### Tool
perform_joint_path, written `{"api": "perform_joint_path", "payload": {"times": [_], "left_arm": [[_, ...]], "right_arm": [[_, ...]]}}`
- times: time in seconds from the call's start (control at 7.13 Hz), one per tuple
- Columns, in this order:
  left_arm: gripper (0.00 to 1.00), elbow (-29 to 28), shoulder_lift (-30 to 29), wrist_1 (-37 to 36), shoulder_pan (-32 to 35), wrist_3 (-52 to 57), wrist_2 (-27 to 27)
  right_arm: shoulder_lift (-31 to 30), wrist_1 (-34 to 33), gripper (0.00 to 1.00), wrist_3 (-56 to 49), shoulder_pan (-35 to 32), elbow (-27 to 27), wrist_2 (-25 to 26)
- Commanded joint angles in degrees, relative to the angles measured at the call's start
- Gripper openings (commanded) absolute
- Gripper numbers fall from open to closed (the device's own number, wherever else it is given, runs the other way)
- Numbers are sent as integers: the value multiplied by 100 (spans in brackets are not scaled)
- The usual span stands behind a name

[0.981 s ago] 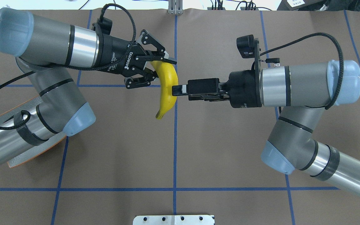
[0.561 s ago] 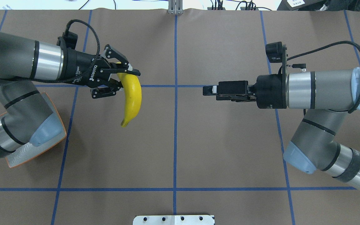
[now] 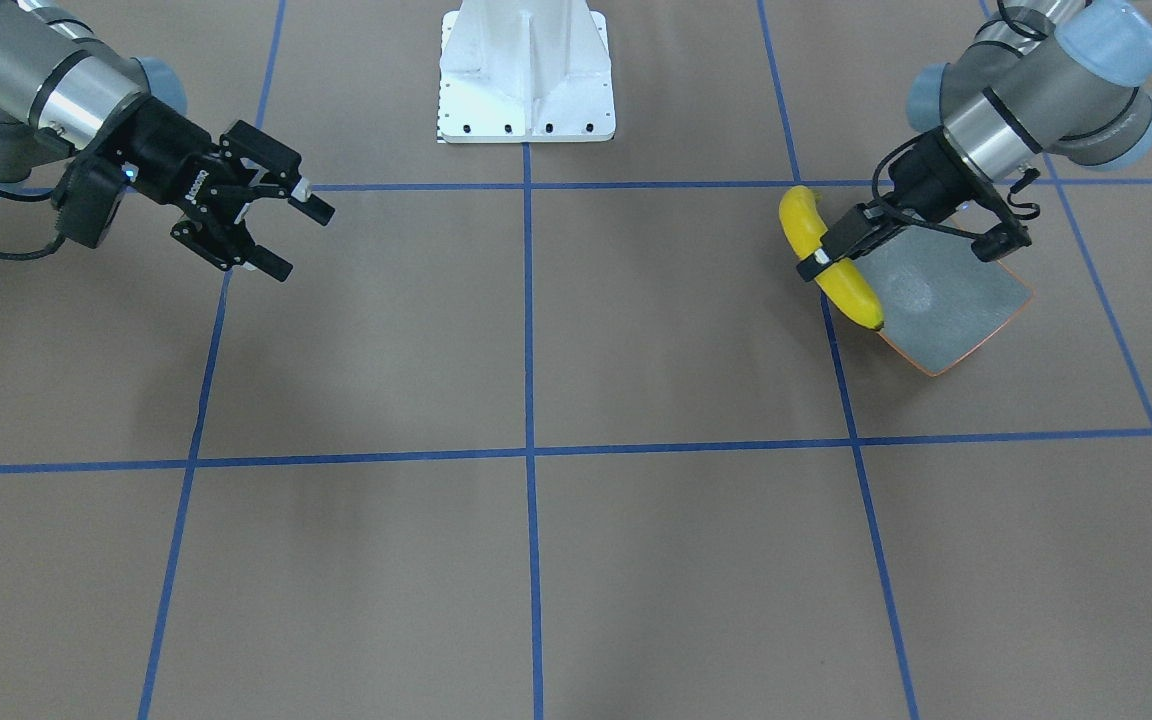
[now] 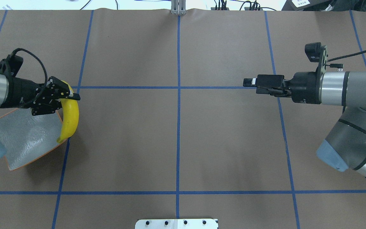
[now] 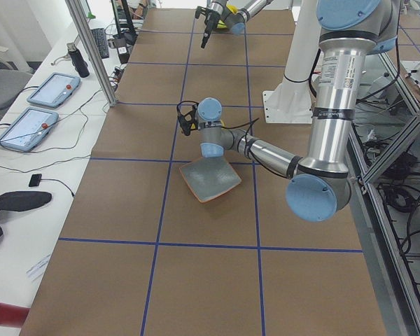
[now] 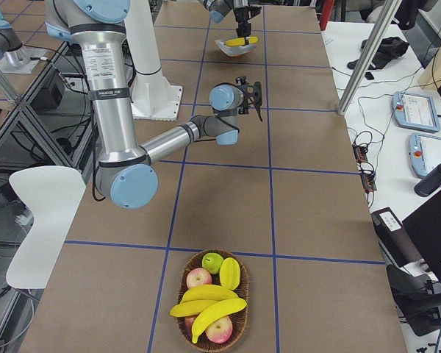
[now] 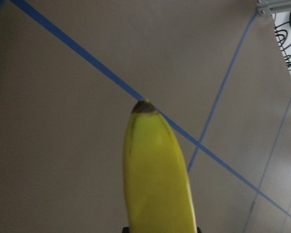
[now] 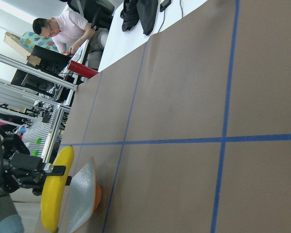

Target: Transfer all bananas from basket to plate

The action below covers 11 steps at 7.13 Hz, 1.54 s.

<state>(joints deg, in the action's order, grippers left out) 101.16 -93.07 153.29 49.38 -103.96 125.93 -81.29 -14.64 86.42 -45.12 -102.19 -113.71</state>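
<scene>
Exterior right is showing a basket of bananas, unseen overhead. Left end effector is pinching one banana at the plate edge; right end effector is hovering spread.

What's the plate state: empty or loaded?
Empty: the plate is bare; the banana hangs at its edge, gripped by the left end effector.

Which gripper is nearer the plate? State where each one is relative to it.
Left. The left gripper is at the edge of the plate, shut on a banana; the right gripper is open, far across the table.
</scene>
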Motion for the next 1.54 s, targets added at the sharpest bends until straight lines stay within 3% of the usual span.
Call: {"api": "perform_joint_path", "payload": {"times": [0.0, 0.56, 1.4], "left_arm": [[0, 0, 944, -44, 63, 925, -50], [0, -9, 1115, -1115, 141, 1361, -103], [0, -70, 1176, -1547, 282, 1352, -94]], "right_arm": [[-167, -12, 100, -2, -242, 172, 6], [-220, -30, 100, 7, -243, 173, 103], [-238, -30, 100, 24, -243, 181, 173]]}}
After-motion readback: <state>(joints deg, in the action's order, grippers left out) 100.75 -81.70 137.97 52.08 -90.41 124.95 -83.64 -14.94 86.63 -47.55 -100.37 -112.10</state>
